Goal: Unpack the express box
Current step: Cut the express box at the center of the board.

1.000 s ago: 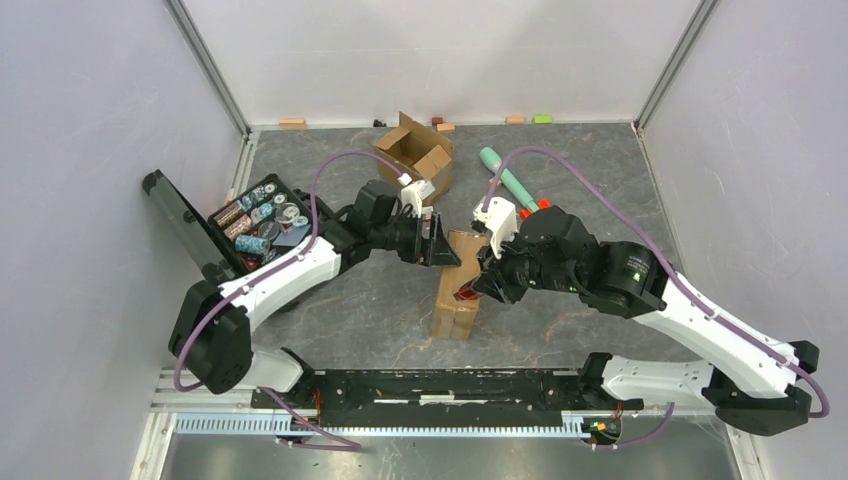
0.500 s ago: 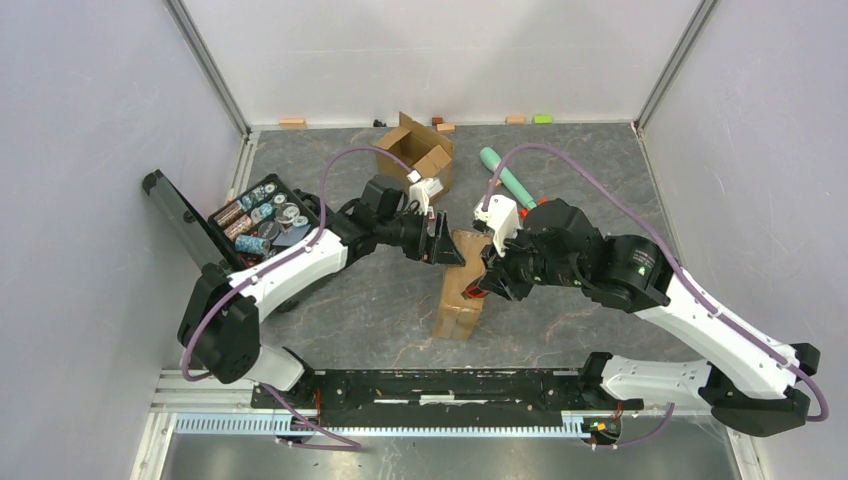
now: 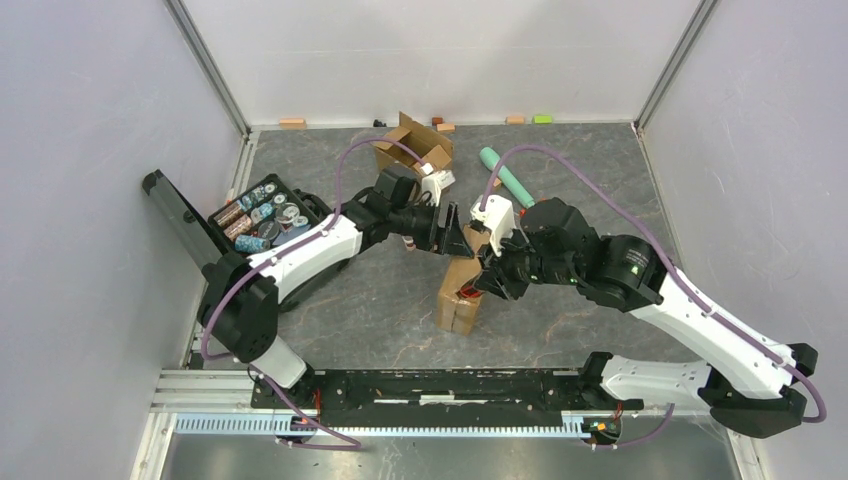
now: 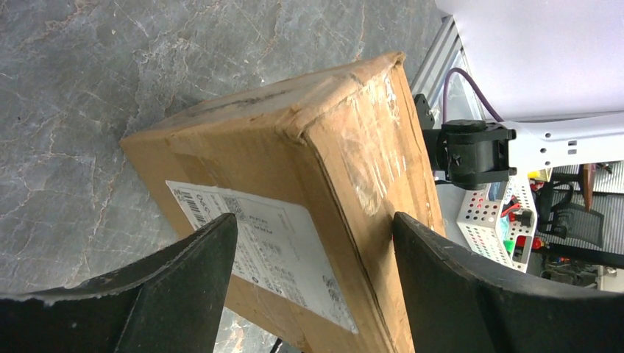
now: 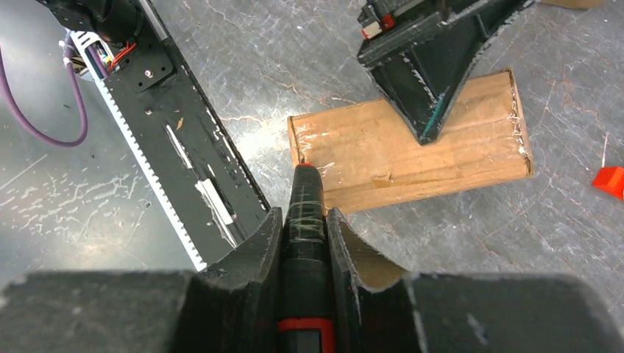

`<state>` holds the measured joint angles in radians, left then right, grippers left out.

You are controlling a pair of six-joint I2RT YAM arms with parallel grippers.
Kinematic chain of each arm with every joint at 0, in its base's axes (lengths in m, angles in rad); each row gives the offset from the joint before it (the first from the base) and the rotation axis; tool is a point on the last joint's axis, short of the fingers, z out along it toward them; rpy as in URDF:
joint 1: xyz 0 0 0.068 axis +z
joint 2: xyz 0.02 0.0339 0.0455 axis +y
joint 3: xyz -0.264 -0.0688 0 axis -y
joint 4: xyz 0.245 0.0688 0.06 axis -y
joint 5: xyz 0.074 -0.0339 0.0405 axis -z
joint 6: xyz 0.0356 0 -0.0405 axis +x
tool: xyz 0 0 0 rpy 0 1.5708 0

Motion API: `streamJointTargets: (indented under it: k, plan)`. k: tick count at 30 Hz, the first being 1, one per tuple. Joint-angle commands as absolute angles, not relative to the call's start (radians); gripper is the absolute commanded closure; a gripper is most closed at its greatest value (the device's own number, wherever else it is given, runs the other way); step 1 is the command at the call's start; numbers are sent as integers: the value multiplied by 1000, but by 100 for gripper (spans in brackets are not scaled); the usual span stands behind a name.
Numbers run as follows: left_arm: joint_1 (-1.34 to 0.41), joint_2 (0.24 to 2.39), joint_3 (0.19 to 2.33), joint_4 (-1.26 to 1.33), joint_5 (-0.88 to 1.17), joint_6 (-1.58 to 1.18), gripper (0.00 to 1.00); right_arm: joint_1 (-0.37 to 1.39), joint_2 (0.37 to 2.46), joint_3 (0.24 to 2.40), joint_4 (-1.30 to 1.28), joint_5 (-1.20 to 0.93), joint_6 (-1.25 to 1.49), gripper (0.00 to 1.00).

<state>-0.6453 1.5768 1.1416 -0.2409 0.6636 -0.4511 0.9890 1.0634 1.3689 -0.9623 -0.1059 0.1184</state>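
Cardboard box sits near table centre with its tape seams intact, so it is sealed. Over the last second the left gripper has shifted slightly right along with the box, still at its upper left edge. Its jaws are wide and straddle that edge; contact not confirmed. Right gripper, at the box's 3 o'clock, is clamped on a black cutter with its tip at the box's edge, and has hardly moved. Assessment: the left arm appears to be pushing the box round to turn it. Unpacking proper has not begun.
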Motion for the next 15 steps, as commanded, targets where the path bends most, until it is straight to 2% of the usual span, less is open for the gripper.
streamJointTargets:
  k: [1, 9, 15]
  plan:
    - [-640, 1625, 1193, -262, 645, -394, 17, 989, 1078, 1324, -933, -160, 148, 100]
    - [-642, 1661, 1235, -268, 672, -397, 17, 972, 1097, 1262, -863, -164, 207, 100]
    - [-665, 1703, 1295, -279, 691, -396, 17, 891, 1094, 1210, -790, -193, 286, 100]
